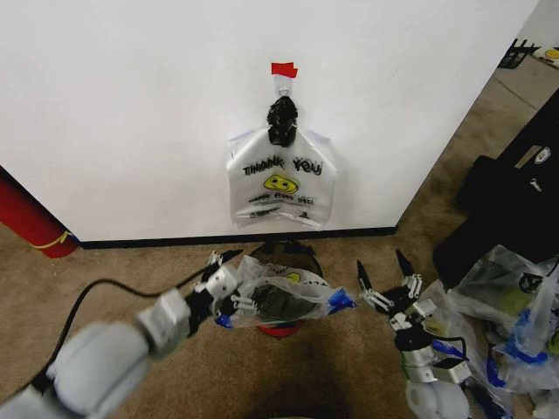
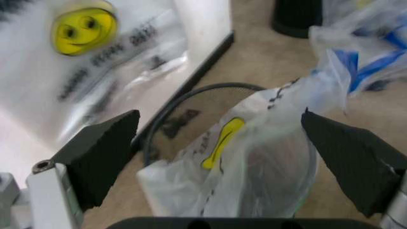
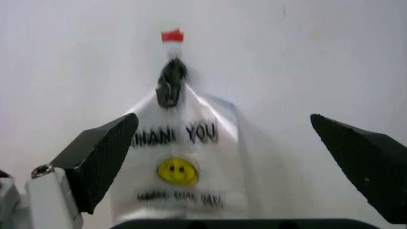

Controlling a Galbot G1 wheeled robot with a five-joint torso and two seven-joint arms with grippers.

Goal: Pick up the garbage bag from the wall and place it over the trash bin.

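Mostly done: garbage bag [image 1: 284, 299] already sits draped over the trash bin [image 1: 281, 329] below the wall [image 1: 131, 105], left gripper [image 1: 229, 281] spread wide at its rim, right gripper [image 1: 393, 284] wide and empty beside it; only edge-tidying seems left.

Even, bright indoor light is falling on the plain white painted wall [image 1: 131, 105]; both wrist views are blurring softly.

Trash bin [image 1: 281, 325] mostly hidden under garbage bag [image 1: 284, 297].
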